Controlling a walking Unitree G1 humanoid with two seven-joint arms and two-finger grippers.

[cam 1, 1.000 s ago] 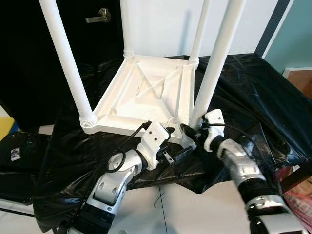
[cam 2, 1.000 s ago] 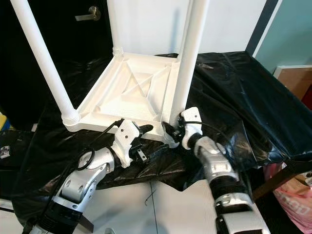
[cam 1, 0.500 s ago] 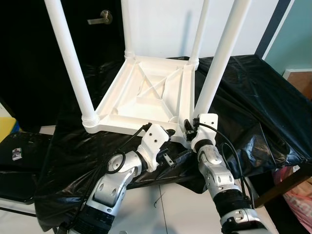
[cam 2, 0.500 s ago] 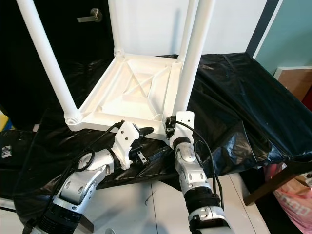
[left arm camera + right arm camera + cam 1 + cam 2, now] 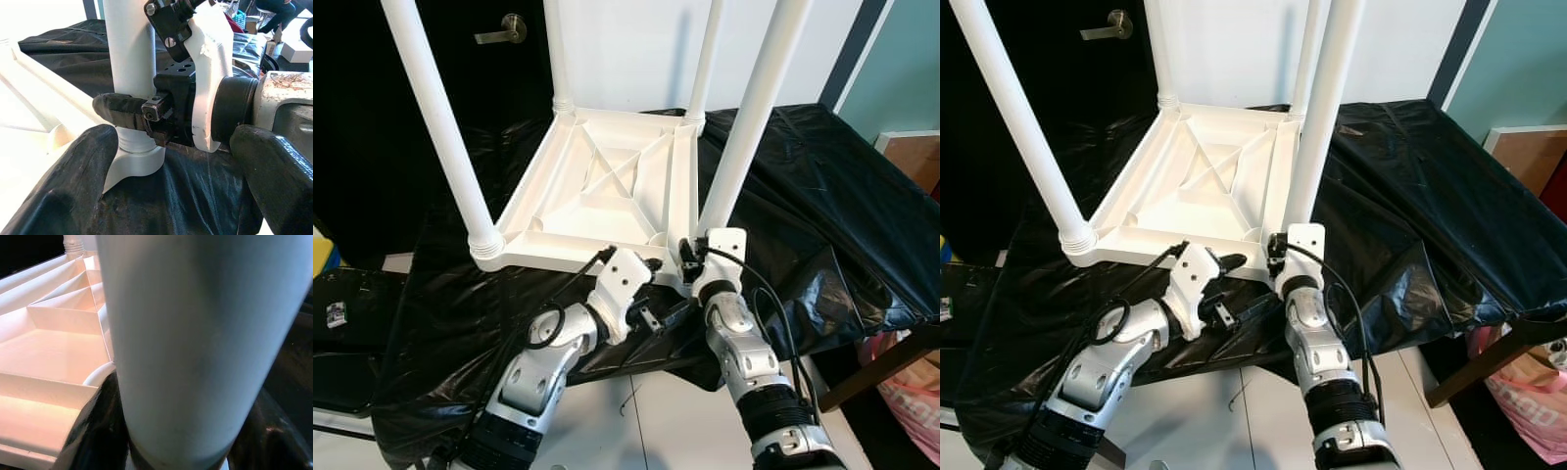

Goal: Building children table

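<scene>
The white children's table (image 5: 597,186) lies upside down on a black plastic sheet (image 5: 822,196), its four legs pointing up. My right gripper (image 5: 690,257) is at the base of the near right leg (image 5: 749,117), shut on it just above the threaded collar. In the left wrist view one right finger (image 5: 120,110) lies across that leg (image 5: 129,54). In the right wrist view the leg (image 5: 195,333) sits between the dark fingers. My left gripper (image 5: 664,289) is open at the tabletop's near edge, just left of the right gripper, its fingers (image 5: 73,186) spread wide and holding nothing.
The sheet covers a low bench whose wooden leg (image 5: 881,362) shows at the right, beside a pink bag (image 5: 913,397). Behind stands a dark door with a lever handle (image 5: 499,32). A black case (image 5: 342,313) lies on the floor at the left. White floor lies under my arms.
My right forearm has swung in from the right to come straight up from below, the wrist turning around the leg's base. The left arm has held still. The camera has shifted slightly.
</scene>
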